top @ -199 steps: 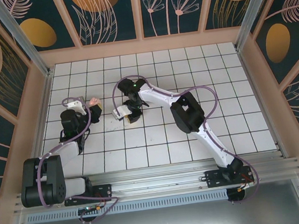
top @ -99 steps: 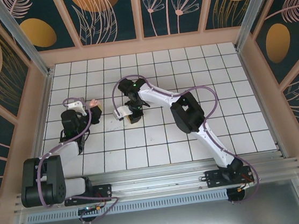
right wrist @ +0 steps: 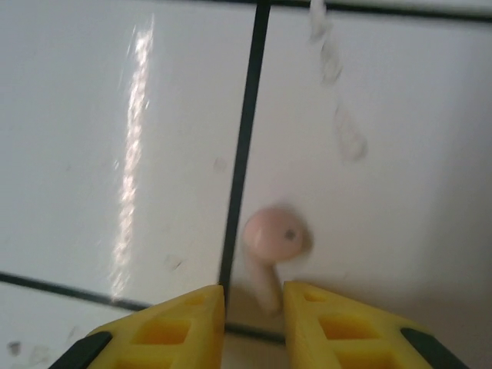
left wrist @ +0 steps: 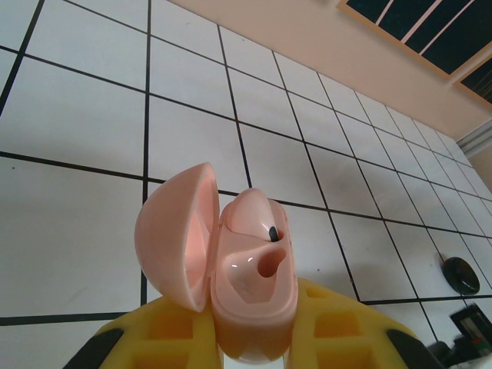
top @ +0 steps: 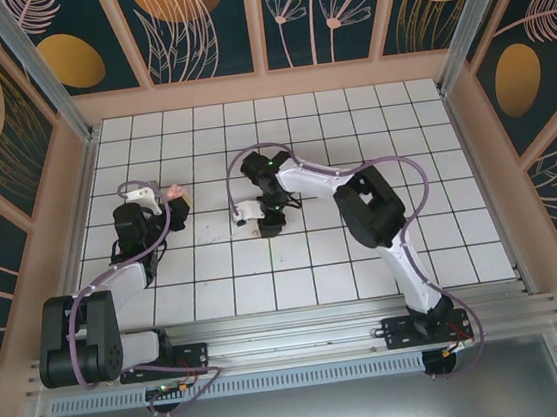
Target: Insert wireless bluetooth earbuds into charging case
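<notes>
**Item 1, nearest: right gripper (right wrist: 254, 296).** Yellow fingers stand a narrow gap apart, astride the stem of a pale pink earbud (right wrist: 273, 240) that lies on a white tile just beside a black grout line. Whether the pads already pinch the stem cannot be told. Since a second ago this gripper (top: 270, 221) has slid rightward, away from the left arm, and its jaws have narrowed. Judged: the pick-up of the second bud is in hand.

**Item 2: left gripper (left wrist: 250, 334).** Clamped together on the base of the pink charging case (left wrist: 231, 269) and unmoved. The lid (left wrist: 173, 231) swings open to the left. One seated earbud (left wrist: 257, 219) fills the far socket, and the near empty socket (left wrist: 265, 265) awaits the loose bud.

**Item 3: black round shape (left wrist: 461, 275).** Part of the right arm, well apart.

**Item 4: surroundings.** Bare tiled floor (top: 349, 120) lies between the two grippers, an open carrying path. The left wooden wall (top: 71, 202) and the far wall are about equally far from the case.
</notes>
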`<move>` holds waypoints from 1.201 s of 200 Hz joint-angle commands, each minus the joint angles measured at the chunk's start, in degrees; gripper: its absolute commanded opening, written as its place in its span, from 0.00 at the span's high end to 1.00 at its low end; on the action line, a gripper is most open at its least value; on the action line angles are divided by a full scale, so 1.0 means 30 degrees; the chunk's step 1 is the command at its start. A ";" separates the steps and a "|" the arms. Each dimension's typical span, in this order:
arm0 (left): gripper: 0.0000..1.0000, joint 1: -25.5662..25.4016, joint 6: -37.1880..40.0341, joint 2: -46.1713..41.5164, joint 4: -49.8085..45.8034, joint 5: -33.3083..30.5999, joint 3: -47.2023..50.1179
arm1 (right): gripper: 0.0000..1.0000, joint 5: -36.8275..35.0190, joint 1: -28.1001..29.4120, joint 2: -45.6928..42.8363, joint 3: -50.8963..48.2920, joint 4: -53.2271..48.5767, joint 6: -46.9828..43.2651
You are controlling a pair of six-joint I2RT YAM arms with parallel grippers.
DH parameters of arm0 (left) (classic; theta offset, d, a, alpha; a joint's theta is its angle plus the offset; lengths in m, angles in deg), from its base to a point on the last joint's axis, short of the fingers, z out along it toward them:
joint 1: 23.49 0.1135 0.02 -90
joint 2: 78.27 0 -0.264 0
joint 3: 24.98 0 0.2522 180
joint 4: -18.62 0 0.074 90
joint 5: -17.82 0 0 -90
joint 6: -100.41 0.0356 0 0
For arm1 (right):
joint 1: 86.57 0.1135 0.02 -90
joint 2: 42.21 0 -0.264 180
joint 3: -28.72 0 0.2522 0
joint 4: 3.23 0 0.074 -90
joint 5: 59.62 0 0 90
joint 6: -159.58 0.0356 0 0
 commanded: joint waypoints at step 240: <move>0.93 0.0143 -0.0152 -0.0484 -0.0375 0.0338 -0.0748 | 0.67 -0.3318 0.2096 0.1948 0.6067 -0.3650 1.5886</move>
